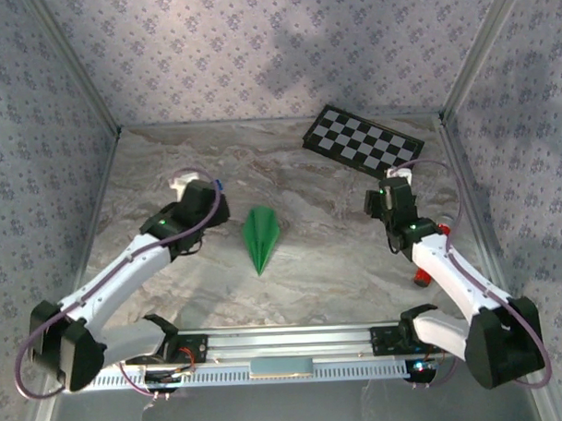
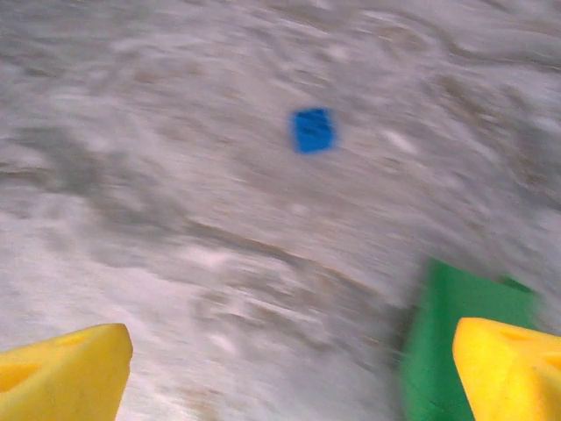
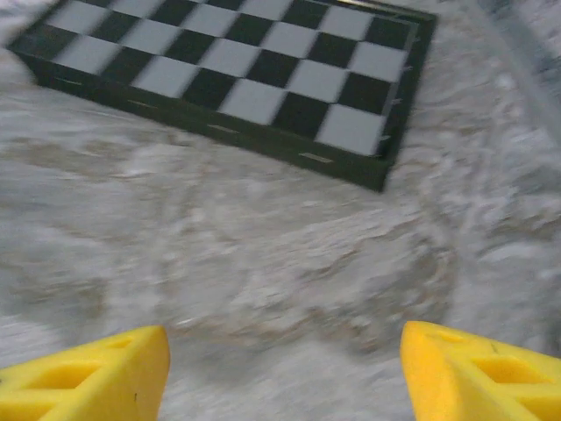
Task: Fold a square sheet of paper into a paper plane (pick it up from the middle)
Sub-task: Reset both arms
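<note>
The square sheet of paper lies folded into a slim, bright green paper plane (image 1: 262,237) on the marbled table, its point toward the near edge. In the left wrist view a corner of this green paper (image 2: 443,342) shows beside the right yellow finger. My left gripper (image 1: 206,193) hovers to the left of the plane, apart from it. Its yellow fingertips (image 2: 66,373) stand wide, so the gripper (image 2: 294,368) is open and empty. My right gripper (image 1: 396,186) is off to the plane's right, near the checkerboard, open (image 3: 285,368) with bare table between its fingers (image 3: 88,377).
A black-and-white checkerboard (image 1: 363,139) (image 3: 237,70) lies at the back right. A tiny blue block (image 2: 312,130) sits on the table ahead of my left gripper. A small red object (image 1: 420,279) lies by the right arm. Patterned walls enclose the table.
</note>
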Motion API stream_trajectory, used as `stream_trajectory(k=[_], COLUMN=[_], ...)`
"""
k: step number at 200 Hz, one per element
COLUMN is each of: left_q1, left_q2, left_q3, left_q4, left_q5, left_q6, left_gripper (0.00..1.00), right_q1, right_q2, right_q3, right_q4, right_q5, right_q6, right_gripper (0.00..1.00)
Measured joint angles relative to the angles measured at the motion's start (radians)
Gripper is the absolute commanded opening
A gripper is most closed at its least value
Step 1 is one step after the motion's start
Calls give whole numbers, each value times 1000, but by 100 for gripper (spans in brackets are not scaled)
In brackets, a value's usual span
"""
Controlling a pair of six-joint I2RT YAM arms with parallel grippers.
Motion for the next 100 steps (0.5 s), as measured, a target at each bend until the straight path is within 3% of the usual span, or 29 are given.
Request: stream_trajectory(k=[43, 100], left_q1=[275, 390], left_q2=[-5, 124], left_q3=[-120, -241], left_q4=[108, 438], left_q5=[-90, -145], left_q6=[102, 283], left_gripper=[99, 99], right_q1=[-153, -279], right_q2=[210, 367], right_q3=[-154, -241], right_q4=[341, 755], right_q5=[-31, -331], right_q6=[-183, -282], right_gripper=[71, 69])
